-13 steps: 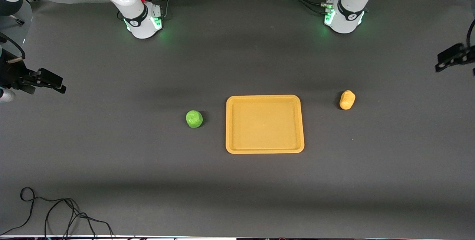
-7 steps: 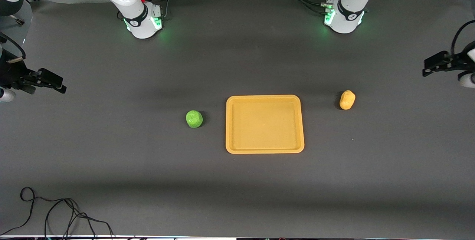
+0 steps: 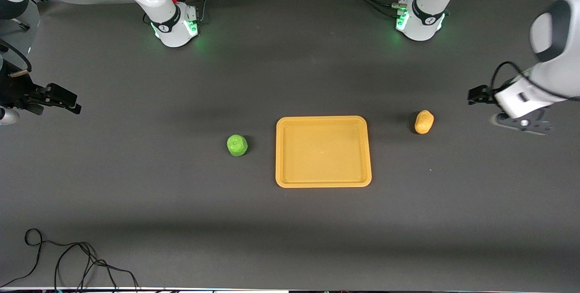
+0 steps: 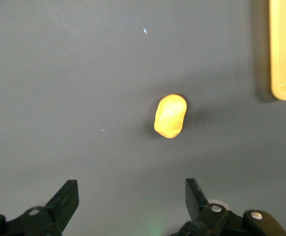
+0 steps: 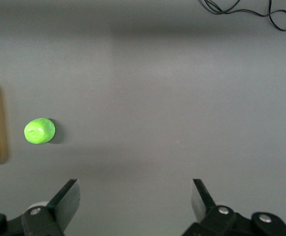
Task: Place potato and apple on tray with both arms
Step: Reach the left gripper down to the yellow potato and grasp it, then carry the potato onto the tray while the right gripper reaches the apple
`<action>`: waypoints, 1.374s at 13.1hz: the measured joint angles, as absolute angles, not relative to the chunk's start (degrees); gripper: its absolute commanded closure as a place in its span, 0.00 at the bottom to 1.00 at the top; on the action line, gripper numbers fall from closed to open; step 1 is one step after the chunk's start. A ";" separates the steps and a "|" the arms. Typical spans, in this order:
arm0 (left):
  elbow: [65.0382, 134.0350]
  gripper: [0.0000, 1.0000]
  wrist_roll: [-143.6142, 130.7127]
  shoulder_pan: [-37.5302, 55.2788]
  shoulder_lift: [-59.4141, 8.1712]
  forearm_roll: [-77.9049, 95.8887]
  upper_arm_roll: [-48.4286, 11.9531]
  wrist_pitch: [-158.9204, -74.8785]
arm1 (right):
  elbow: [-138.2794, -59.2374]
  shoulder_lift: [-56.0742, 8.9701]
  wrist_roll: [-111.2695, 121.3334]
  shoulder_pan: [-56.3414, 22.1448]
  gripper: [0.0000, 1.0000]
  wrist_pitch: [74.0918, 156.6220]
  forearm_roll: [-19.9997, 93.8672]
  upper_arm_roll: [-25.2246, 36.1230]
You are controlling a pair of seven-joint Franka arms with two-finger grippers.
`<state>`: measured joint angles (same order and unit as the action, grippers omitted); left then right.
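I note the flat orange-yellow plastic tray (image 3: 323, 151) bare between green faceted apple (image 3: 237, 145) and oval yellow-orange potato (image 3: 423, 122), a black cable (image 3: 68, 261) coiled well clear; left gripper (image 4: 130, 201) over the table near the potato and right gripper (image 5: 135, 204) over its table end both spread wide, grasping nothing.

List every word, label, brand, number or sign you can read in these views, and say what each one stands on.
None can be read.
Black band on each white arm base: a small white mark, too small to read.
Flat orange-yellow plastic tray, green faceted apple, yellow-orange oval potato: no print or label visible.
Left gripper and right gripper: black fingers, unmarked.
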<state>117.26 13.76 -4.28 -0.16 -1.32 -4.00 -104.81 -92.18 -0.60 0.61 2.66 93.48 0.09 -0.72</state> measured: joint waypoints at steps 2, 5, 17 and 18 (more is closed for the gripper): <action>124.92 0.02 13.83 -4.27 -0.41 -1.28 -3.56 -114.13 | -92.18 -0.60 0.61 2.66 0.00 93.48 0.09 -0.72; 133.09 0.03 16.31 -2.61 -2.66 -1.22 -3.51 -125.96 | -92.16 -0.61 0.61 2.51 0.00 93.48 0.09 -0.72; 133.77 0.83 16.56 4.72 -18.82 -1.22 -4.22 -138.91 | -91.57 -1.49 -20.59 -18.16 0.00 94.68 0.66 -1.18; 133.41 0.99 16.03 4.72 -18.68 -0.95 -4.22 -138.69 | -91.61 -2.19 -24.88 -21.56 0.00 95.62 0.67 -1.21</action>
<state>133.41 16.03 4.72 -18.68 -0.95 -4.22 -138.69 -91.61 -2.19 -24.88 -21.56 95.62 0.67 -1.21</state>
